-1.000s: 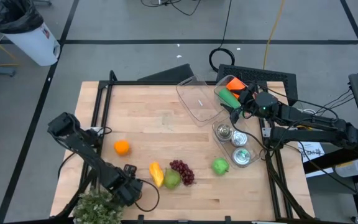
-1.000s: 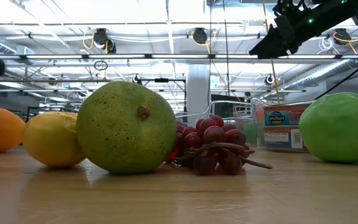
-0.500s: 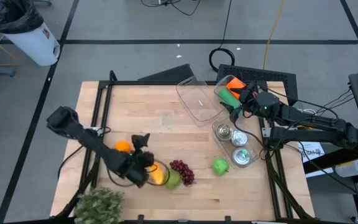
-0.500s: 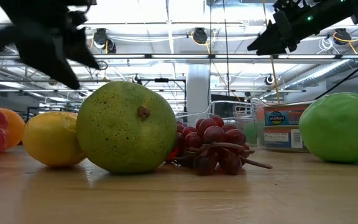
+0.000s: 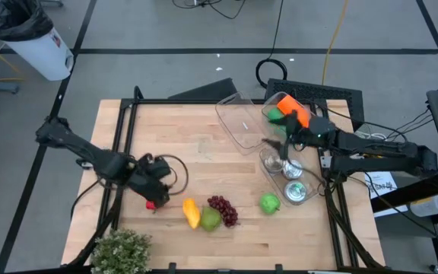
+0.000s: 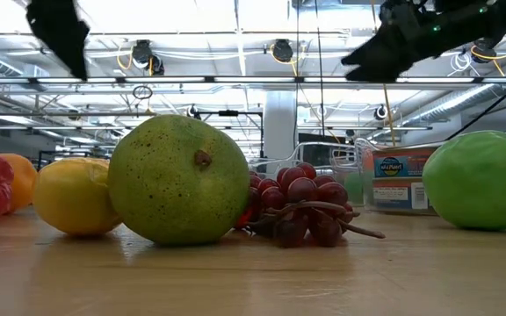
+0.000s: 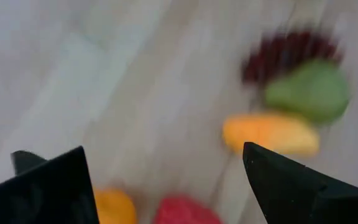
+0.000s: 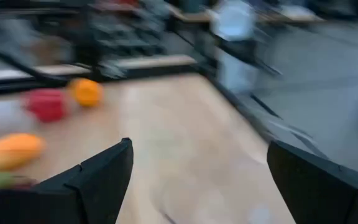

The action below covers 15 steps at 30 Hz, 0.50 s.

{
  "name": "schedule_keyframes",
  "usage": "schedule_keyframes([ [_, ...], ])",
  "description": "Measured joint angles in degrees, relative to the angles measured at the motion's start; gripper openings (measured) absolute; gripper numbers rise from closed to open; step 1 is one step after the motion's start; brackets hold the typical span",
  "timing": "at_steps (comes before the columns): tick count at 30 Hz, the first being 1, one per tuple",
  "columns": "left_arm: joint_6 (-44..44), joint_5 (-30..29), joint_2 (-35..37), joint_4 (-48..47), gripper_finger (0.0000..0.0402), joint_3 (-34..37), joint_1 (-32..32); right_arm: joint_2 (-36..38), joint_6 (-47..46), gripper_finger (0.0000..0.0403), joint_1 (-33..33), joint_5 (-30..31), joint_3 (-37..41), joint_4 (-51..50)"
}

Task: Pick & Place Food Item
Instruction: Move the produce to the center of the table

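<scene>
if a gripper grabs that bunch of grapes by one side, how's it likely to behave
The grapes would probably flop rather than lift stiffly: the low view shows loose round berries on thin stems. Squeezed berries may slip or pop off. Resting against the pear, the bunch could nudge it and set it rolling.

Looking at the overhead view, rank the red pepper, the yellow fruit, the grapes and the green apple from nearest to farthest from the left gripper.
1. Red pepper: right at the left gripper, on its front side.
2. Yellow fruit: a little to its right.
3. Grapes: further right, beside the pear.
4. Green apple: farthest, on the table's right half, near the cans.
</scene>
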<state>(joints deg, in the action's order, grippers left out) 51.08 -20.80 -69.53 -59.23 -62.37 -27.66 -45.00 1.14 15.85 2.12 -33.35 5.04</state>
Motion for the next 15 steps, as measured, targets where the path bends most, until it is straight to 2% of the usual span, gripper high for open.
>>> schedule_keyframes([
  [2, -0.98, -4.87, 3.14, 1.46, 0.0250, 0.00, -0.32, -3.86, 1.39, 0.0350, -2.28, -3.17, 1.40, 7.97],
  [4, -2.78, -9.84, 5.82, 2.88, 0.0250, 0.00, -0.91, -8.48, 3.33, 0.0350, -5.09, -3.81, 1.38, 13.71],
  [6, -3.30, -14.40, 7.88, 3.18, 0.0250, 0.00, -1.75, -13.22, 5.32, 0.0350, -7.71, -3.58, -0.07, 16.08],
  [8, -2.00, -14.91, 9.16, 2.85, 0.0250, 0.00, -2.60, -16.91, 6.45, 0.0350, -9.62, -3.48, -2.51, 15.95],
  [10, -0.33, -10.52, 9.39, 2.82, 0.0250, 0.00, -3.19, -19.53, 7.21, 0.0350, -10.83, -3.11, -4.87, 15.27],
  [13, 1.26, 1.03, 8.17, 1.26, 0.0250, 0.00, -4.20, -21.83, 8.74, 0.0350, -12.36, -0.24, -6.23, 14.86],
  [15, 5.45, 7.97, 6.52, -3.51, 0.0250, 0.00, -4.79, -22.28, 9.80, 0.0350, -12.87, 1.17, -6.26, 14.64],
])
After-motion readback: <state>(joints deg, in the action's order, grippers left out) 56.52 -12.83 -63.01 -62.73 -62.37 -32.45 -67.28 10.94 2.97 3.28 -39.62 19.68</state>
